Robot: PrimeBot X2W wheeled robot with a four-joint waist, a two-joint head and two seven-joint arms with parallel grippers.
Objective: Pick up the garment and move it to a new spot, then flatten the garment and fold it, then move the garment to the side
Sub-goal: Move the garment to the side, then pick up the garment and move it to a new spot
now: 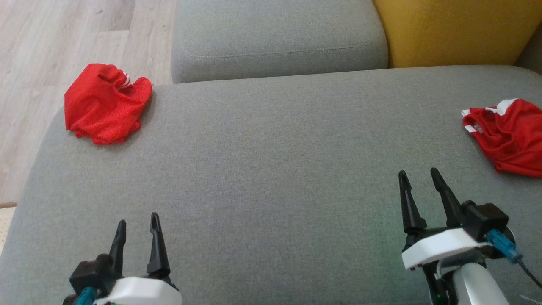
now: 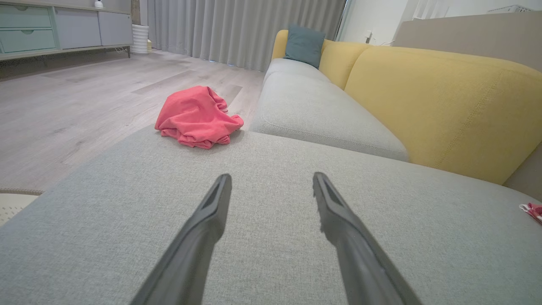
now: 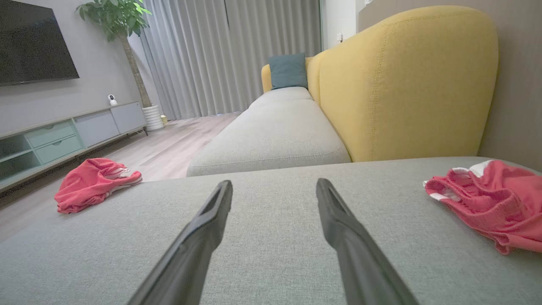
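Observation:
Two crumpled red garments with white trim lie on the grey cushion [image 1: 271, 161]. One garment [image 1: 106, 101] [image 2: 197, 116] [image 3: 91, 182] sits at the far left corner, bunched in a heap. The other garment [image 1: 508, 135] [image 3: 491, 199] lies at the right edge; a sliver of it [image 2: 532, 209] shows in the left wrist view. My left gripper [image 1: 137, 222] [image 2: 271, 182] is open at the lower left with nothing between its fingers. My right gripper [image 1: 419, 173] [image 3: 273, 188] is open at the lower right, left of and nearer than the right garment, holding nothing.
A second grey seat cushion [image 1: 275, 38] and a yellow backrest [image 1: 457, 29] rise behind the work surface. Wooden floor [image 1: 51, 42] lies past the cushion's left edge. A teal pillow [image 3: 288, 70], a low cabinet [image 3: 63, 135] and curtains stand farther off.

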